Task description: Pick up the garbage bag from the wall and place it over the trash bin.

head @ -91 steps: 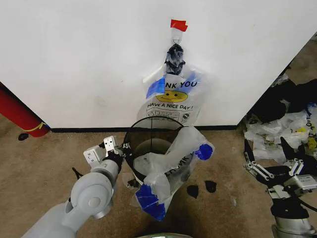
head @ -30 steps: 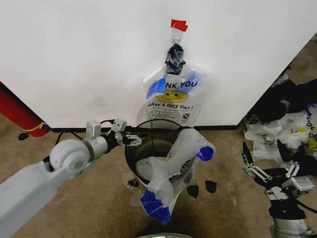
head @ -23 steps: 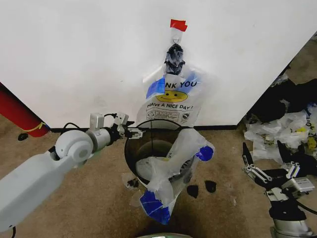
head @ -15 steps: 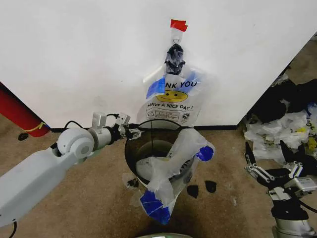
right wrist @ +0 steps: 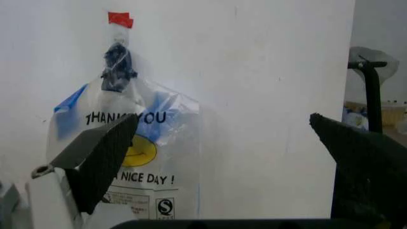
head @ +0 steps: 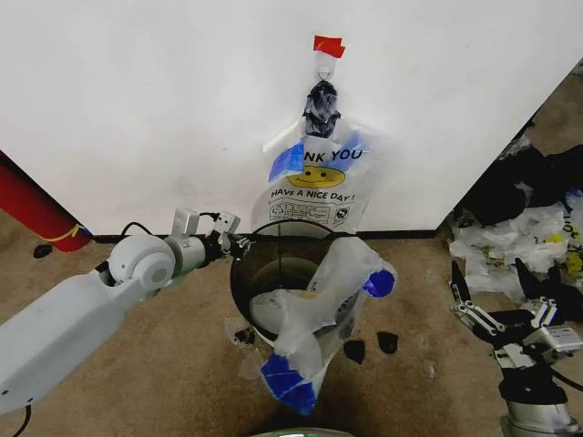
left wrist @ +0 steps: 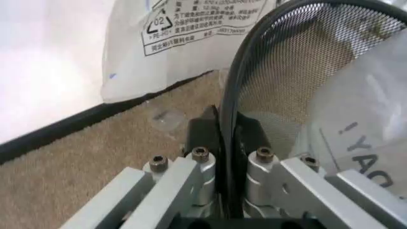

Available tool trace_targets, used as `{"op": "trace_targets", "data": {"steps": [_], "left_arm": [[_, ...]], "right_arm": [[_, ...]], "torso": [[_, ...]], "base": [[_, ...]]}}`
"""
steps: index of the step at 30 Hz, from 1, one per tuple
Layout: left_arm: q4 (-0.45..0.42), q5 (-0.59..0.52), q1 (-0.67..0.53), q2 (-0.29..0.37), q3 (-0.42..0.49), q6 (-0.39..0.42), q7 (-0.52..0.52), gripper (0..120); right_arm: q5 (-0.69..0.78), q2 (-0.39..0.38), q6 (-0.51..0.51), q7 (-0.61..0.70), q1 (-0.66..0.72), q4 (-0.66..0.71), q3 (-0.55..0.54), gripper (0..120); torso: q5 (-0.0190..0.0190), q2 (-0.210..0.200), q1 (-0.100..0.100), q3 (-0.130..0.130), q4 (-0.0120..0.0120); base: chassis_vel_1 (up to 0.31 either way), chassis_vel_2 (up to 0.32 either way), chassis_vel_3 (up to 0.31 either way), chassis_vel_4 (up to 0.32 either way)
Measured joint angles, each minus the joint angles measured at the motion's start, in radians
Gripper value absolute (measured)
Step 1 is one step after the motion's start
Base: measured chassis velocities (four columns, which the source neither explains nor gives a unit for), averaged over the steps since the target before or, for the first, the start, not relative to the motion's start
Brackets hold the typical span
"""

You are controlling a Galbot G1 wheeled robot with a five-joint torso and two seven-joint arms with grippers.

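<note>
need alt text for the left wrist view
The left gripper is shut on the thin black rim of the dark see-through trash bin. The translucent white garbage bag hangs on the white wall behind.

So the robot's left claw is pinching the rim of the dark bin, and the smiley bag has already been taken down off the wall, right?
Not quite. The left gripper is indeed shut on the rim of the trash bin, as the left wrist view shows. But the head view shows the garbage bag hanging on the wall, under red tape. The right gripper waits open, off to the side.
</note>
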Motion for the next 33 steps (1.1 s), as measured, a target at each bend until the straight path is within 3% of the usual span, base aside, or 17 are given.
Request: {"op": "trace_targets", "data": {"steps": [5, 8, 13, 18, 26, 33], "left_arm": [[-0.102, -0.097, 0.111, 0.002, -0.081, -0.049, -0.242, 2], [-0.149, -0.128, 0.148, -0.004, -0.112, -0.068, -0.323, 2], [-0.269, -0.223, 0.217, -0.057, -0.161, -0.123, -0.528, 2], [-0.287, -0.161, 0.288, -0.100, -0.165, -0.163, -0.544, 2], [-0.237, 0.015, 0.439, -0.180, -0.170, -0.235, -0.540, 2], [-0.247, 0.076, 0.507, -0.201, -0.174, -0.250, -0.546, 2]], "right_arm": [[0.000, -0.007, -0.002, 0.000, 0.001, -0.005, -0.001, 100], [0.000, -0.007, -0.003, -0.001, 0.001, -0.006, -0.003, 100], [-0.003, -0.005, -0.003, -0.004, 0.002, -0.008, -0.008, 100], [-0.004, 0.000, -0.001, -0.010, -0.001, -0.008, -0.009, 100], [-0.003, 0.006, 0.009, -0.019, -0.002, -0.019, -0.009, 100], [-0.003, 0.008, 0.002, -0.021, 0.003, -0.019, -0.017, 100]], "torso": [[-0.0001, 0.000, 0.000, 0.000, 0.0003], [-0.0001, 0.000, 0.000, 0.000, 0.0003], [0.0001, 0.000, 0.000, 0.000, 0.0002], [0.0000, 0.000, 0.000, 0.000, 0.0000], [0.0003, 0.000, 0.000, 0.000, 0.0003], [0.0001, 0.000, 0.000, 0.000, 0.0003]], "base": [[0.000, 0.000, 0.000, 0.000], [0.000, 0.000, 0.000, 0.000], [0.000, 0.000, 0.000, 0.000], [0.000, 0.000, 0.000, 0.000], [0.000, 0.000, 0.000, 0.000], [0.000, 0.000, 0.000, 0.000]]}}
